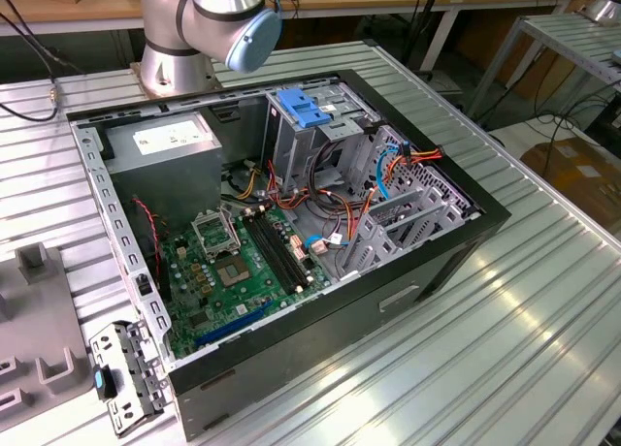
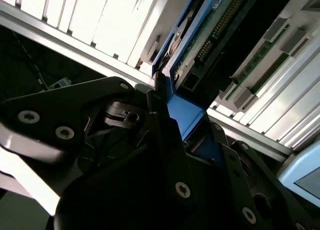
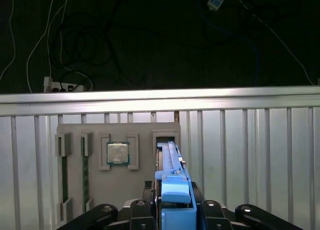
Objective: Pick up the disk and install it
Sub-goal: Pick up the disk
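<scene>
The disk [image 3: 172, 170] stands on edge in its blue plastic bracket, running from a slot in the grey fixture tray [image 3: 145, 177] toward the camera. My gripper [image 3: 175, 207] is shut on it, with a dark finger pressed against each side of the bracket. In the second wrist view the disk [image 2: 200, 45] shows its green circuit board side, and the blue bracket runs down into my gripper [image 2: 170, 112]. Whether the disk still rests in its slot I cannot tell.
The tray also holds a processor [image 3: 118, 153] and memory sticks [image 3: 64, 177]. The exterior view shows the open computer case [image 1: 456, 238] on the slotted table, with a blue-handled drive cage [image 1: 310, 111], a grey power supply [image 1: 170, 141], the arm's base [image 1: 184, 39] and the tray [image 1: 39, 339].
</scene>
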Robot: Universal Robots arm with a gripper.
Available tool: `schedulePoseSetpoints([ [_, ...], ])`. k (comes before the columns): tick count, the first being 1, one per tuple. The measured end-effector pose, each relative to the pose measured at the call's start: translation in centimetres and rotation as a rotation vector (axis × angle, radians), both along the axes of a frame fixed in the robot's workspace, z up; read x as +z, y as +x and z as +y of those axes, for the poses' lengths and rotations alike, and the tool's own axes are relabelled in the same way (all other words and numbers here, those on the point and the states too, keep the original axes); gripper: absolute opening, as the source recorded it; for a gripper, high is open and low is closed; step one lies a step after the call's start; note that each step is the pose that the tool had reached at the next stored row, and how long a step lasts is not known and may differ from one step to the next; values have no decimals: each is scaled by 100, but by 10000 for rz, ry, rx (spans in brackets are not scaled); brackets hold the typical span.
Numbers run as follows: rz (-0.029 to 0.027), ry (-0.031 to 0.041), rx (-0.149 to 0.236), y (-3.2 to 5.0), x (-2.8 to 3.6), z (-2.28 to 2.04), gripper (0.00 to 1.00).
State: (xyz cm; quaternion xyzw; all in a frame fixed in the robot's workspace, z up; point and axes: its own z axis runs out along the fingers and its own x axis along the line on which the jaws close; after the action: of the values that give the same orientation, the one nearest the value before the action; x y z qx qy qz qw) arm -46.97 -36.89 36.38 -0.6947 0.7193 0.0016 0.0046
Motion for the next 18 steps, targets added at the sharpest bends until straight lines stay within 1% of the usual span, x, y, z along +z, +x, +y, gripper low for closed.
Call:
schedulePoseSetpoints([
  [3,1,0,0,0,79,0,37],
  [11,1,0,0,0,194,0,37],
  [12,1,0,0,0,229,0,37],
  [14,-1,1,0,0,273,0,37],
  [18,-1,1,0,0,323,0,37],
])
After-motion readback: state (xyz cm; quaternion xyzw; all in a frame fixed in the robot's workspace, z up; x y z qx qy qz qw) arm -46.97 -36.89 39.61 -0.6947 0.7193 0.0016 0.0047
